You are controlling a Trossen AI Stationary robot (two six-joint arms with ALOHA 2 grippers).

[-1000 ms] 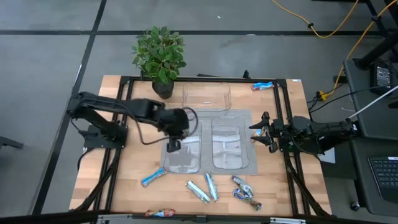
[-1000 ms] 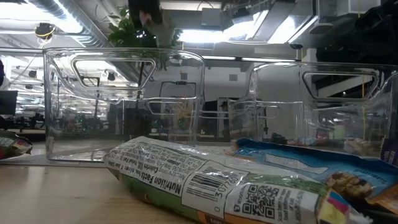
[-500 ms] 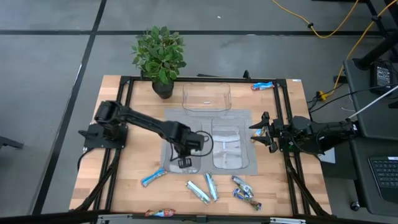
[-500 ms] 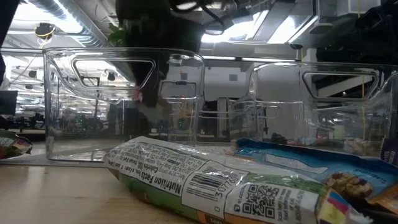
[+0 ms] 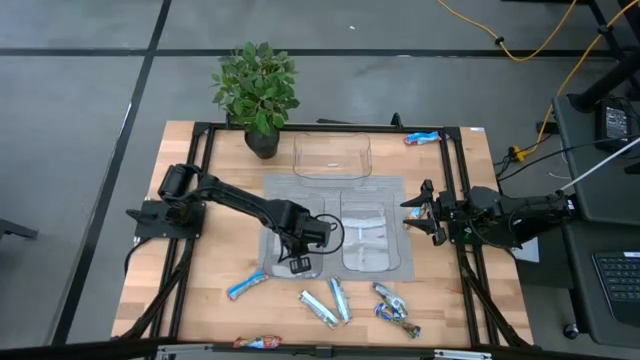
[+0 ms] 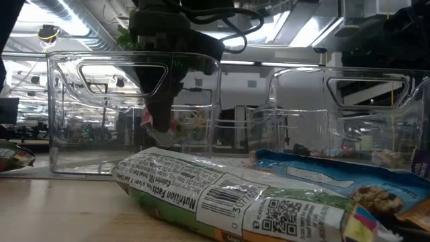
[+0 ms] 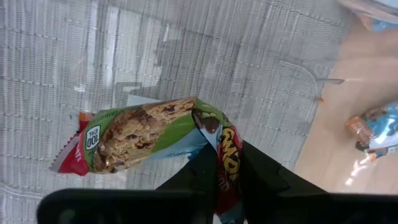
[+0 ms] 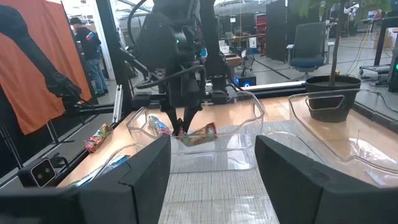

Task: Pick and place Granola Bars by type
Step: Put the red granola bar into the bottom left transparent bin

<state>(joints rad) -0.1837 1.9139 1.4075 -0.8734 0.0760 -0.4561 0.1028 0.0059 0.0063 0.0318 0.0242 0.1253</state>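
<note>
The left end effector [image 5: 299,264] sits in the middle of the high view, down inside the left tray [image 5: 281,262]. Its fingers [image 7: 205,177] pinch one end of a bar [image 7: 134,134] (green and red wrapper), which hangs low in the tray over the gray mat [image 5: 400,190].

More bars lie on the table [image 5: 200,300] in the lower part of the frame: a blue one [image 5: 246,286] lower left, two pale ones [image 5: 330,303] in the lower middle, dark crinkly ones [image 5: 395,308] to their right. One blue bar [image 5: 421,138] lies at the upper right.

The right end effector [image 5: 413,213] waits at the right, fingers wide apart, holding nothing.
</note>
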